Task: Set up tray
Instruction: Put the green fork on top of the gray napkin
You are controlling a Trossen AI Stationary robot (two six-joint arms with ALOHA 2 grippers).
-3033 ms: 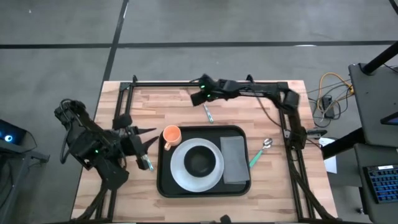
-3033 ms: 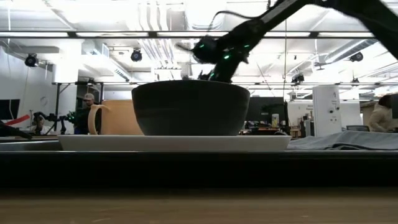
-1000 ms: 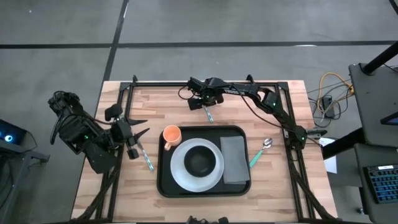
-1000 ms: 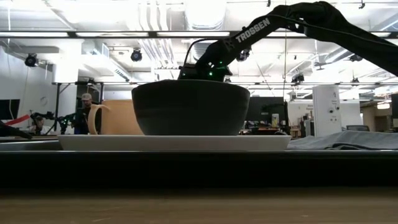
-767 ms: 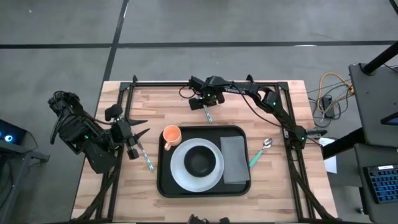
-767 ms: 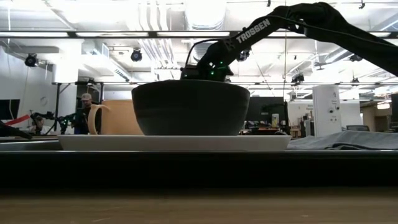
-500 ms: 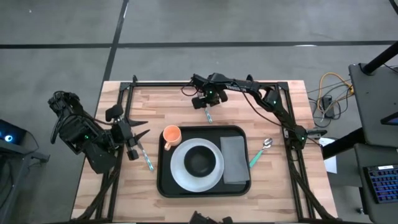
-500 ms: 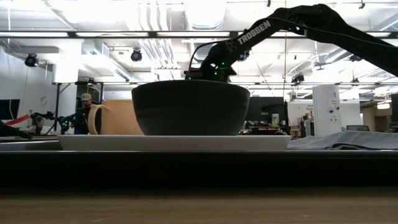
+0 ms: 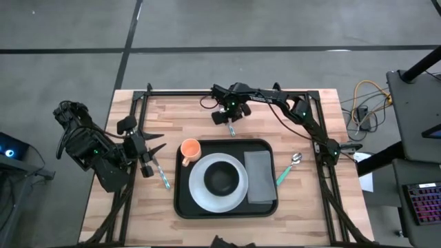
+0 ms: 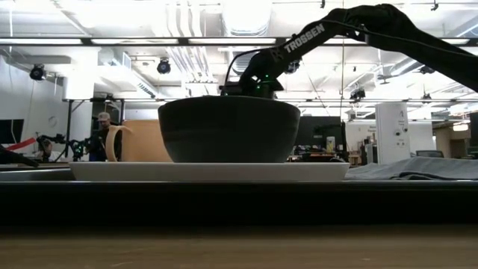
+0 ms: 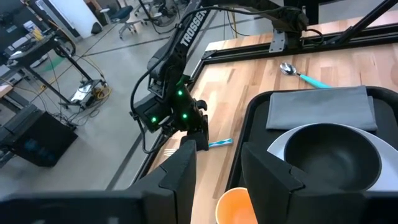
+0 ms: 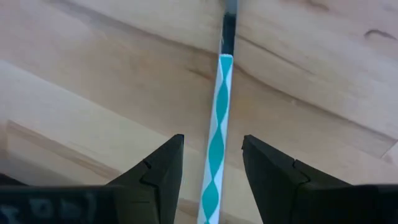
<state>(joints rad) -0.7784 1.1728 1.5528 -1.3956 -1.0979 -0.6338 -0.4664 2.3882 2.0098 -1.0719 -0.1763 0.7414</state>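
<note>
Right claw (image 12: 210,163) low over table (image 9: 200,114), fingers (image 12: 161,165) parted astride teal-striped utensil handle (image 12: 216,134) (not yet gripped). Left claw (image 9: 153,148) parted, empty, beside tray (image 9: 182,200). Tray at table centre, holding plate (image 9: 196,189), bowl (image 9: 221,178), napkin (image 9: 259,176), cup (image 9: 189,149).

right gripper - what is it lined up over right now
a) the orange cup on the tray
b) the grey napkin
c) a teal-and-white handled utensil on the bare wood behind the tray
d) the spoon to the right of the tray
c: in the right wrist view the open right gripper straddles the teal-and-white handle lying on bare wood, and the high view puts that gripper behind the tray, away from the other three items.
</note>
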